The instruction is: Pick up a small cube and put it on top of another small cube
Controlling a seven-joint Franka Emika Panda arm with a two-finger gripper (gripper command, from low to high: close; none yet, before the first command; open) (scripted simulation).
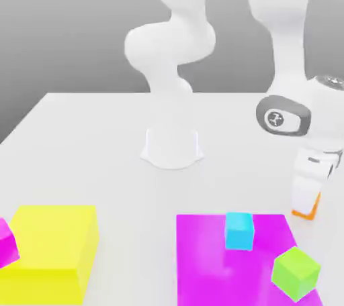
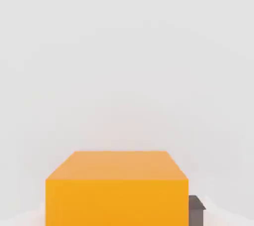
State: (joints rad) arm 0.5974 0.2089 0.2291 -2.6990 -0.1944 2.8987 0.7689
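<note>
Can see, at the exterior view's right, white two-finger Panda gripper [image 1: 306, 197], pointing down, w/ jaws clamped on small plain orange cube [image 1: 304, 215]. Find that cube low betw. the fingers, just past the far right corner of flat magenta panel [image 1: 208, 258], near it; can't tell if touching tabletop or slightly raised. Mostly hidden by the white finger in the exterior view, w/ only orange edges peeking out at bottom & side. In the hand view, see same cube large, top & one side showing, w/ dark grey fingertip [image 2: 196, 215] right up against one face. On the magenta panel, toward its far edge, see small cyan cube [image 1: 239, 231], upright, nearer the viewer than the gripper & left of it. Farther right & nearer, at the panel's right edge, see small lime-green cube [image 1: 295, 274], turned corner-on; can't tell exactly how seated. At near left, see big yellow block [image 1: 50, 237], boxy, well apart from the panel. At the far left edge of the view, partly cut off, see bright magenta cube [image 1: 7, 243], overlapping the yellow block in view; can't tell if touching. Beyond all that, near middle, see white robot arm [image 1: 168, 49], w/ base set on pale, plain tabletop [image 1: 134, 197].
</note>
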